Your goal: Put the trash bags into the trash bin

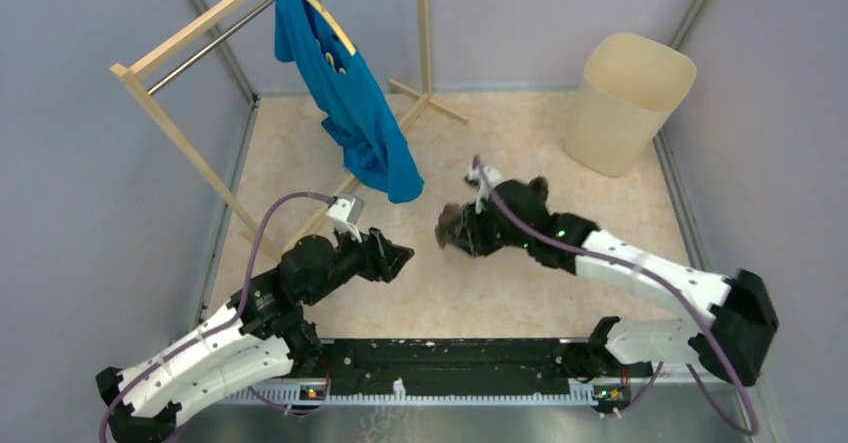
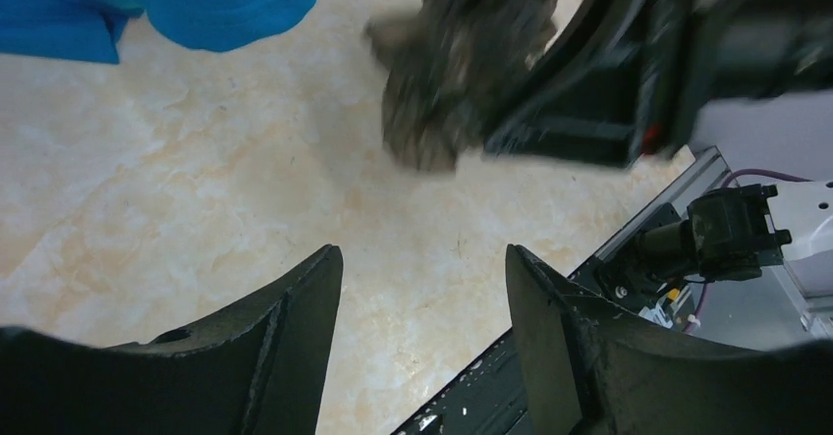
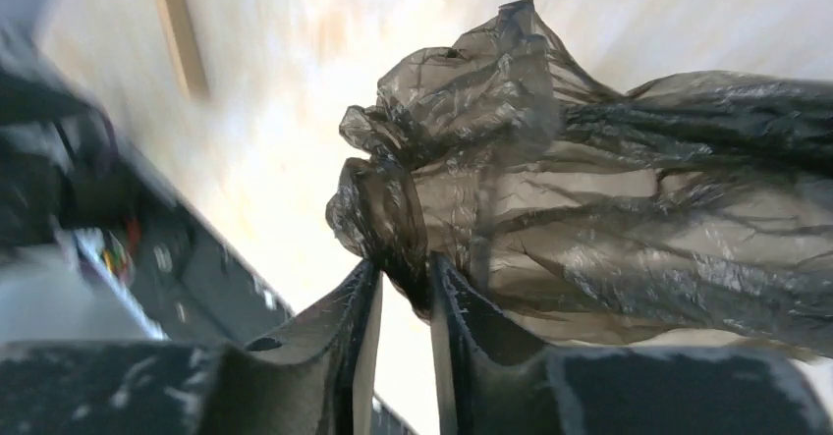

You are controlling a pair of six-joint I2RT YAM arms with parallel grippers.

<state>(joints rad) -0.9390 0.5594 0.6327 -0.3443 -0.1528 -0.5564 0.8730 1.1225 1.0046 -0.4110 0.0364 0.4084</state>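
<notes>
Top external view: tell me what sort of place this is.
Probably a robot test cell staged as a household corner, not a real home: plain grey panel walls enclose a marble-patterned table, with a wooden clothes rack carrying a blue shirt and a cream trash bin on it.

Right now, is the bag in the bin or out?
Out: the bag sits pinched in the right claw, well apart from the bin.

Both arms wear glossy white shell links [image 1: 200, 353] between matte black joint housings [image 1: 310, 268], with a thin purple cable [image 1: 258, 238] looping behind each gripper. Small green status lights [image 1: 560, 231] glow behind the right gripper [image 3: 403, 263]. The left gripper [image 2: 422, 258] has scuffed black wedge-shaped fingers [image 2: 295, 307].
</notes>
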